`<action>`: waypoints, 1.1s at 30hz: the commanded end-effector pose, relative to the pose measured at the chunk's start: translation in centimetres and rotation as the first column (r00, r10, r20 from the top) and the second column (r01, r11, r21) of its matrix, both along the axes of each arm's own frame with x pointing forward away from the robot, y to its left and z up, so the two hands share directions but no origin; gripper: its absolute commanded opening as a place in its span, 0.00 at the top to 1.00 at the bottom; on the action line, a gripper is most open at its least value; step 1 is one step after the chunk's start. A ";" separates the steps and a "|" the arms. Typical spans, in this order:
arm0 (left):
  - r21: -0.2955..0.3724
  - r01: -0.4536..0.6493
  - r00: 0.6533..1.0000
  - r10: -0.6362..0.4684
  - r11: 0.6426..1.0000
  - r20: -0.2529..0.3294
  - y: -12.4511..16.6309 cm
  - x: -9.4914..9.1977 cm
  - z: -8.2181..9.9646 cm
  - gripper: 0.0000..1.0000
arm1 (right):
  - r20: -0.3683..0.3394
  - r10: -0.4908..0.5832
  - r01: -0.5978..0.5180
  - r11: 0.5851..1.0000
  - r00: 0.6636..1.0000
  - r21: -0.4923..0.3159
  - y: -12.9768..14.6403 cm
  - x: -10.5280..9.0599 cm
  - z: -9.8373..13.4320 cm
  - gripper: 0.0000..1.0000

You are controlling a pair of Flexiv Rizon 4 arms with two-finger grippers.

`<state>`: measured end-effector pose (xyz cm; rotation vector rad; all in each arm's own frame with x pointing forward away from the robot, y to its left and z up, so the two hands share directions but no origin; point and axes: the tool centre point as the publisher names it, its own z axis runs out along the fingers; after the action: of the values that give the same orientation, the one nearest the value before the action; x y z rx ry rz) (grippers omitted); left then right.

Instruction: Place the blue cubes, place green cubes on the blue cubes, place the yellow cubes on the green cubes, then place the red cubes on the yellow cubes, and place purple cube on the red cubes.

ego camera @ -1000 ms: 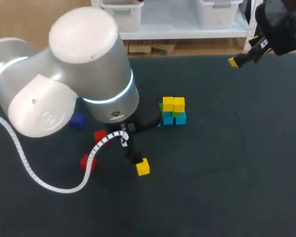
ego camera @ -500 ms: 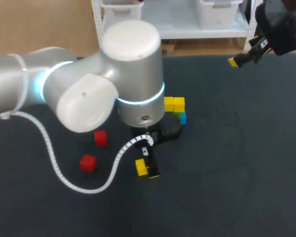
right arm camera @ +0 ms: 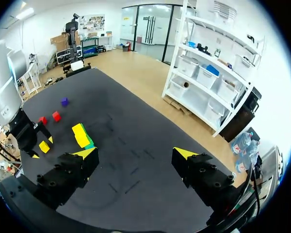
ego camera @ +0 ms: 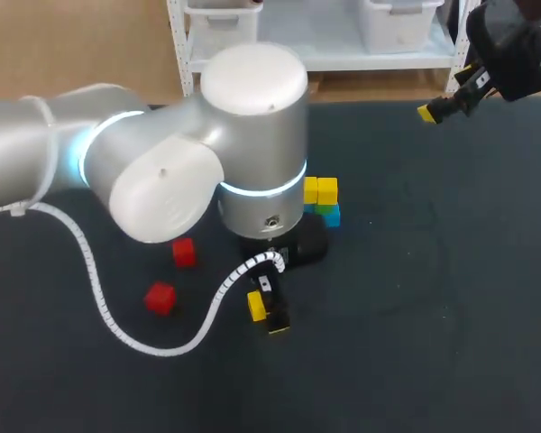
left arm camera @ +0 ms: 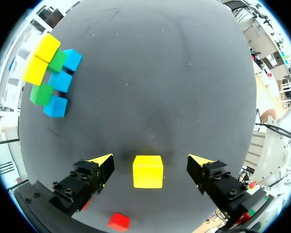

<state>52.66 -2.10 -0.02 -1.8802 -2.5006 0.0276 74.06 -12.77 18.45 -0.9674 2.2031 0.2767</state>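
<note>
Near the middle of the black table [ego camera: 415, 298], a small stack [ego camera: 320, 203] of cubes: blue cubes [left arm camera: 62, 81] at the bottom, green cubes [left arm camera: 41, 93] on these, two yellow cubes [ego camera: 319, 190] side by side on top. Just in front of the stack, under the big left arm [ego camera: 162, 171], the left gripper [left arm camera: 148, 162], pointing down at the table with fingers spread wide. Between these fingers, a loose yellow cube [left arm camera: 148, 171], flat on the table, apart from both yellow tips and so not held. To the left of this gripper in the head view, two red cubes [ego camera: 184, 253], lying separately on the table, well apart from the stack. In the right wrist view, beyond the red cubes and far from the stack, one purple cube [right arm camera: 64, 101]. Over the far right part of the table, the right gripper [right arm camera: 136, 153], also with fingers wide apart and nothing between them, well away from all cubes.
</note>
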 end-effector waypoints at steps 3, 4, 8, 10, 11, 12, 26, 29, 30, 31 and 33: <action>-0.024 -0.014 1.000 0.014 1.000 0.017 1.2 -0.7 -0.2 0.00 | 0.001 -0.002 0.002 1.000 1.000 -0.001 0.0 -0.1 0.0 0.00; -0.024 -0.015 1.000 0.016 1.000 0.020 1.3 -0.7 -0.2 0.00 | 0.001 -0.002 0.002 1.000 1.000 -0.001 0.0 -0.1 0.0 0.00; -0.014 -0.001 1.000 0.002 1.000 0.030 1.3 -0.3 0.0 0.13 | 0.001 -0.002 0.002 1.000 1.000 -0.001 0.0 -0.1 0.0 0.00; -0.011 0.000 0.999 0.001 1.000 0.032 1.4 -0.1 0.0 0.70 | 0.001 -0.002 0.002 1.000 1.000 -0.001 0.0 -0.1 0.0 0.00; -0.010 0.000 0.999 0.000 1.000 0.034 1.5 0.0 0.1 0.80 | 0.001 -0.002 0.002 1.000 1.000 -0.001 0.0 -0.1 0.0 0.00; -0.009 0.000 0.999 0.001 1.000 0.036 1.5 0.0 0.1 0.83 | 0.001 -0.002 0.002 1.000 1.000 -0.001 0.0 -0.1 0.0 0.00; -0.031 0.029 0.998 -0.028 0.999 0.056 1.7 0.9 1.5 1.00 | 0.001 -0.002 0.002 1.000 1.000 -0.001 0.0 -0.1 0.0 0.00; -0.010 0.068 0.996 -0.067 0.998 0.059 2.3 2.0 3.0 1.00 | 0.001 -0.002 0.002 1.000 1.000 -0.001 0.0 -0.1 0.0 0.00; 0.014 0.077 0.995 -0.078 0.997 0.056 2.5 2.5 3.5 1.00 | 0.001 -0.002 0.002 1.000 1.000 -0.001 0.0 -0.1 0.0 0.00; 0.047 0.087 0.994 -0.090 0.995 0.063 2.8 3.0 4.1 1.00 | 0.001 -0.002 0.002 1.000 1.000 -0.001 0.0 -0.1 0.0 0.00; 0.060 0.112 0.991 -0.116 0.992 0.070 3.3 4.4 5.5 1.00 | 0.001 -0.002 0.002 1.000 1.000 -0.001 0.0 -0.1 0.0 0.00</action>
<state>55.85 1.29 3.20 -2.0421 -2.4384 -0.1063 74.06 -12.77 18.45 -0.9674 2.2031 0.2767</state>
